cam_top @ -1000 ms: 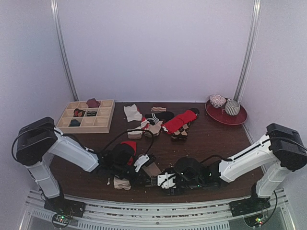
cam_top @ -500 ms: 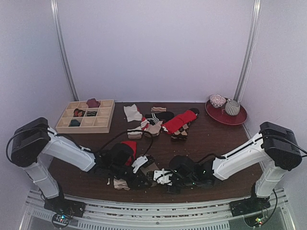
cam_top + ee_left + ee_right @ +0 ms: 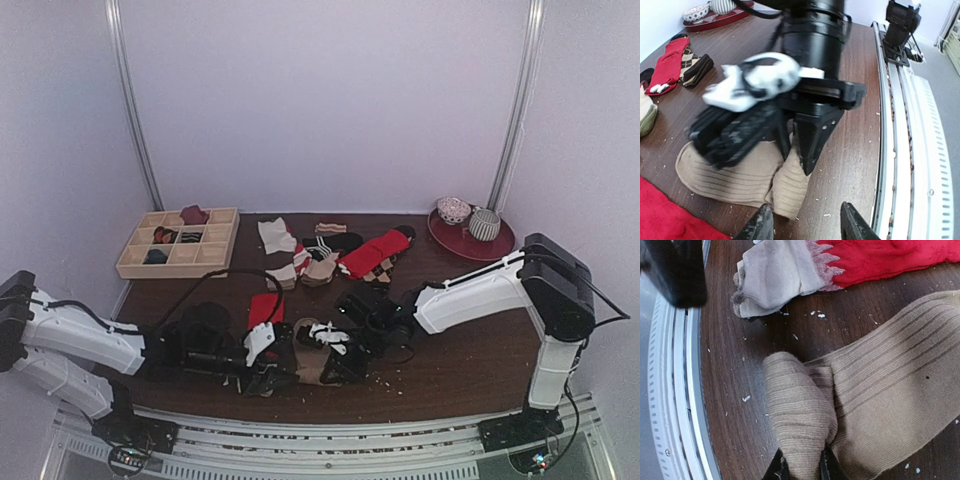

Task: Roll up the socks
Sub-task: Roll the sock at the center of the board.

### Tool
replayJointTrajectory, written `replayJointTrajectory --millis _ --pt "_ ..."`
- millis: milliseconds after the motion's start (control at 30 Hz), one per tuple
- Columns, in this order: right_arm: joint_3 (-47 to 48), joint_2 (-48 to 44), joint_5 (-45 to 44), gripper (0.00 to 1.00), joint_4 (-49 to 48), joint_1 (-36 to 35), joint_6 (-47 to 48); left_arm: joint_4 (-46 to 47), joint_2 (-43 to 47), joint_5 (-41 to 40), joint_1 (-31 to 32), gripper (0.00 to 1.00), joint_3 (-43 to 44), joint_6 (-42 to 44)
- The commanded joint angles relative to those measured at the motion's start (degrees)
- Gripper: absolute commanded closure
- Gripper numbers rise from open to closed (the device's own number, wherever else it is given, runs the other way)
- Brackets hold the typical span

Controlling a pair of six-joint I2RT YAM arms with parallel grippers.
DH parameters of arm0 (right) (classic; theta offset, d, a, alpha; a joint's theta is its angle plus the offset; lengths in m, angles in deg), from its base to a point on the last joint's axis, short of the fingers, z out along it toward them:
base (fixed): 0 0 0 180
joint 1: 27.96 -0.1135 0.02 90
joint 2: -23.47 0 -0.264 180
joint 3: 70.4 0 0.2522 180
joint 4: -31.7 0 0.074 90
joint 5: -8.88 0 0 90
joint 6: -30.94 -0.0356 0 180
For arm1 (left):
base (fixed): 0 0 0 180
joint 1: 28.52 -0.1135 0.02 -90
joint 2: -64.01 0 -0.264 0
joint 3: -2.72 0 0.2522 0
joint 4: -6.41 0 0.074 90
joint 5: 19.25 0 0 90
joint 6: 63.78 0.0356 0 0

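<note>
**Right gripper pinches the tan sock's end to start the roll**

My right gripper (image 3: 801, 467) is closed on a raised fold at one end of the tan sock (image 3: 880, 385). Its fingers come together on the ribbed knit where that end has been doubled back over itself. I read this hold as the first turn of the roll, because the end is lifted into a hump while the rest of the sock lies flat on the table (image 3: 725, 340).

My left gripper (image 3: 805, 225) hangs low just beside the same sock, its fingers apart with nothing between them. I judge it is parked there to pin the flat part, or to take the fold once the right one needs a new grip.

The red sock (image 3: 880, 260) lies just beyond the tan one with its pale end toward the table's near edge. The right wrist view shows a strip of bare wood between them. The two are side by side rather than stacked, so rolling them as a pair would call for laying one over the other first. The knit looks limp, and the hump could slump if the pinch slackens.
</note>
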Motion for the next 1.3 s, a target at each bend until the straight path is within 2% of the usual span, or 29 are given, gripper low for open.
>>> replayJointTrajectory --millis 0,233,467,567,700,767,867,967,1067,1200,1267 --pt "3.61 5.92 6.56 0.85 16.3 0.65 -2.68 12.13 -5.32 0.22 0.25 0.55 -0.71 5.04" --pt "7.34 10.38 13.01 0.84 21.21 1.59 -1.77 18.79 -15.39 -3.61 1.63 0.54 0.52 5.52" --pt "7.92 12.22 14.22 0.84 21.9 2.21 -0.51 17.6 -21.12 -2.18 2.09 0.55 2.8 5.98" --pt "8.09 12.18 14.13 0.83 21.85 2.63 -0.36 14.63 -23.25 -2.11 2.1 0.64 4.5 5.43" --pt "7.97 11.52 14.31 0.8 21.36 3.16 -0.11 11.56 -25.47 -2.69 2.1 0.88 5.51 3.47" --pt "7.65 10.61 14.11 0.75 20.46 3.38 -0.22 10.96 -26.39 -2.95 2.1 0.99 5.02 1.76" --pt "6.81 8.17 12.62 0.71 18.33 3.83 -0.63 10.27 -26.82 -3.79 2.1 1.0 4.03 -1.22" --pt "2.56 1.1 8.88 0.67 9.23 3.96 -2.97 9.31 -26.85 -3.79 2.03 1.0 3.39 -4.53" --pt "-7.45 -10.49 1.29 0.52 -7.97 3.5 -4.85 6.9 -27.58 -3.22 1.75 1.0 3.98 -7.86" --pt "-22.65 -23.66 -13.83 0.39 -25.44 -2.51 3.83 2.52 -30.03 1.79 -0.1 1.0 6.37 -11.74" --pt "-26.89 -25.95 -20.75 0.36 -31.62 -6.19 8.9 1.08 -31.14 5.81 -1.32 1.0 7.22 -13.6"
